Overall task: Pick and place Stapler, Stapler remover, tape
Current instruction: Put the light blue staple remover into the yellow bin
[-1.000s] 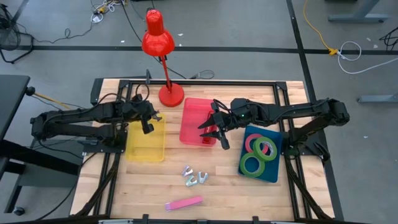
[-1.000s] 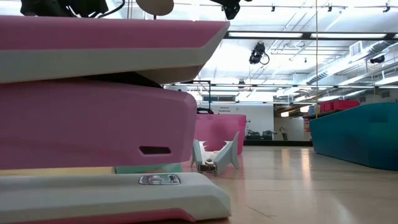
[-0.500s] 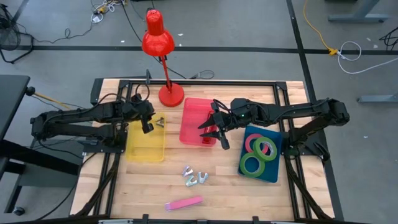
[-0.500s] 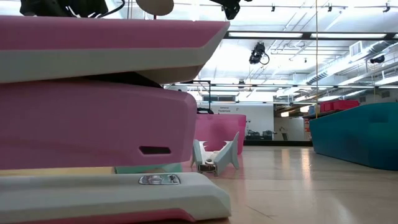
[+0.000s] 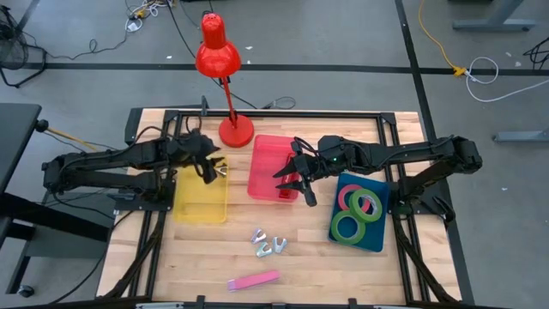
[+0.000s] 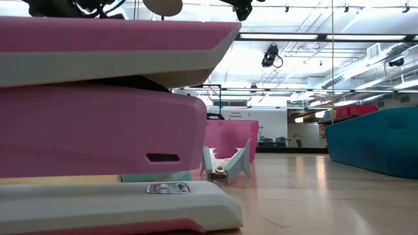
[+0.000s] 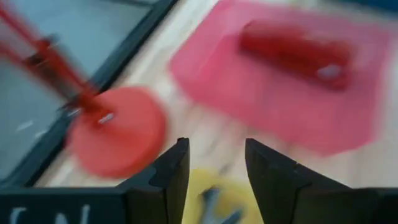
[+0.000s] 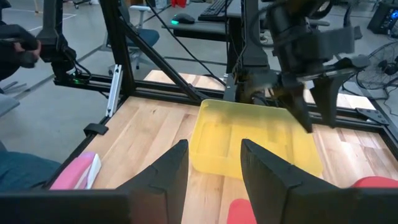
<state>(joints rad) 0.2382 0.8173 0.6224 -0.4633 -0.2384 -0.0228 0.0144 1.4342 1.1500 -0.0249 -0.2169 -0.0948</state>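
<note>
We take the yellow tray as the landmark. The left pincer hangs over the tray's far edge, on the side nearest the red lamp. In the left wrist view its fingers stand parted with a clear gap, and a small grey metal item, probably a staple remover, shows below them against the yellow; we cannot tell whether it is falling or already lying in the tray. We judge that the pincer stands here because the yellow tray is the sorting place for staple removers.

The right pincer waits over the pink tray, just beside the yellow tray, its fingers partly open and holding nothing. A red object, probably a stapler, lies in that pink tray.

Of the task's things, the tape rolls lie together in the blue tray, beyond the pink tray from our landmark. More staple removers lie on the bench near the yellow tray's front corner, and a pink stapler lies farther forward still.

Against the earlier high view, the left pincer has shifted slightly toward the pink tray, and the small grey item shows closer in at its tip. The right arm has not moved.
</note>
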